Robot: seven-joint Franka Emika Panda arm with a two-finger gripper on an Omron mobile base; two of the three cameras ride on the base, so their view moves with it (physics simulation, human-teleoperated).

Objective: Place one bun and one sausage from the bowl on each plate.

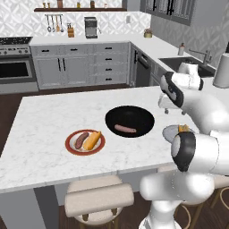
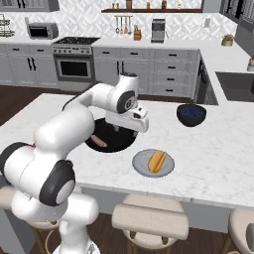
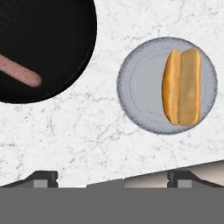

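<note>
The black bowl [image 1: 134, 114] [image 2: 116, 141] [image 3: 52, 35] sits mid-island with one sausage [image 1: 125, 129] [image 2: 99, 142] [image 3: 22, 72] in it. Left of it, the red-rimmed plate [image 1: 71, 145] carries a sausage [image 1: 81, 140] and a bun [image 1: 92, 140]. On the bowl's right, the grey plate [image 1: 169, 132] [image 2: 141, 161] [image 3: 140, 87] holds a single bun [image 1: 183, 129] [image 2: 157, 161] [image 3: 181, 87]. My gripper [image 1: 166, 106] [image 2: 130, 128] [image 3: 113, 178] hovers above the counter between bowl and grey plate. It is open, with nothing between the fingertips [image 3: 41, 177].
A dark blue bowl [image 2: 191, 114] stands on the island beyond the grey plate. Beige stools [image 1: 98, 199] [image 2: 149, 221] line the near edge of the island. A sink [image 1: 188, 62] and a paper towel roll [image 1: 222, 69] are on the right counter.
</note>
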